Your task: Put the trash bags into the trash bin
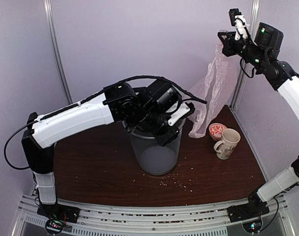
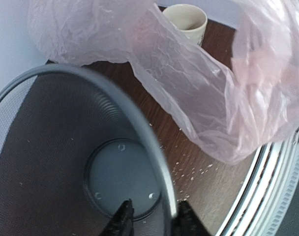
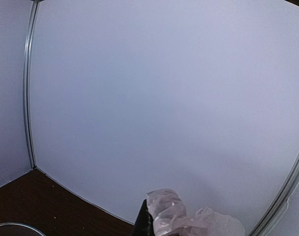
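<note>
Bag (image 1: 212, 86) hangs long and mostly upright. In the top view its long axis runs from 1 o'clock at the pinched top to 7 o'clock at the loose bottom. The film is thin, pinkish-white, see-through and very wrinkled: narrow and bunched at the top, wider lower down. The bottom end billows just beside the bin (image 1: 157, 155), at its 2 o'clock, outside the rim and not in it. I can't tell whether the bag touches the table (image 1: 90, 167).

Right claw (image 1: 223, 43) is raised high near the back wall and closed on the bag's top. Its wrist view shows the crumpled film (image 3: 175, 216) bunched against one dark finger (image 3: 142, 223); the other finger is out of frame.

Left claw (image 2: 153, 221) is at the bin's top, partly open, straddling the metal rim (image 2: 154, 147) with one finger inside and one outside. A gap shows on the inner side, so I can't tell if it has a firm hold. The bin stands upright at table centre; it is grey mesh with a round base.

Mug (image 1: 228, 143) sits at 3 o'clock from the bin, with a small red-patterned bowl (image 1: 217, 130) just beside it at 11 o'clock. Crumbs (image 1: 176, 183) are scattered at 6 o'clock of the bin.
</note>
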`<act>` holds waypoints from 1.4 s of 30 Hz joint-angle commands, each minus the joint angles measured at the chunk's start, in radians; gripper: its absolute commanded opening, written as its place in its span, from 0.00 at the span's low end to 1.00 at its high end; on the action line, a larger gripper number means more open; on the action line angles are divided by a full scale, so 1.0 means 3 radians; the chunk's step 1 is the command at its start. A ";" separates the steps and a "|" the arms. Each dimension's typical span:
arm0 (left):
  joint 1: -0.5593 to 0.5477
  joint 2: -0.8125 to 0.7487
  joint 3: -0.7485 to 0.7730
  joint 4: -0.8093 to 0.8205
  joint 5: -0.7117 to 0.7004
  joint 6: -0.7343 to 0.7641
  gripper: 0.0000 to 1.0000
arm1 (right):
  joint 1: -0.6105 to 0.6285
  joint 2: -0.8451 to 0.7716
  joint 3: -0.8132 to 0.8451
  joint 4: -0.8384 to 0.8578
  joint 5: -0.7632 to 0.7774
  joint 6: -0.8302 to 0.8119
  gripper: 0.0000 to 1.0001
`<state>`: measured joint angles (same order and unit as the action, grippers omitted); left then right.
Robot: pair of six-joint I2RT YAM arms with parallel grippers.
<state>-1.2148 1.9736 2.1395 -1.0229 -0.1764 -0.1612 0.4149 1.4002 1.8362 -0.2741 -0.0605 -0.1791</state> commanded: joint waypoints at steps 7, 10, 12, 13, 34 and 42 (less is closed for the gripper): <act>-0.0057 -0.0397 -0.0267 0.0920 0.0036 0.0148 0.70 | -0.0013 0.0036 0.0632 -0.0198 0.0184 -0.0105 0.00; -0.0087 -0.0705 -0.0601 0.1323 0.0078 0.0186 0.74 | -0.0013 0.0041 0.0755 -0.0216 0.0207 -0.0117 0.00; -0.0092 -0.0923 -0.0869 0.1632 0.0120 0.0175 0.76 | -0.0013 0.0038 0.0774 -0.0224 0.0212 -0.0128 0.00; -0.0092 -0.1040 -0.1018 0.1803 0.0151 0.0171 0.77 | -0.0015 0.0037 0.0777 -0.0230 0.0208 -0.0133 0.00; 0.0224 -0.0984 -0.0906 0.2329 -0.1242 0.0120 0.92 | -0.0009 -0.0053 0.0739 -0.0298 -0.0101 -0.0108 0.00; 0.1021 -0.1300 -0.1284 0.2637 -0.0191 0.0162 0.95 | -0.0008 -0.0154 0.0675 -0.0430 -0.0500 -0.0219 0.00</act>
<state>-1.0115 1.6459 1.7889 -0.3328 -0.4145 -0.1360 0.4145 1.3869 2.0460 -0.3756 -0.1207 -0.2226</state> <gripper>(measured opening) 0.940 0.009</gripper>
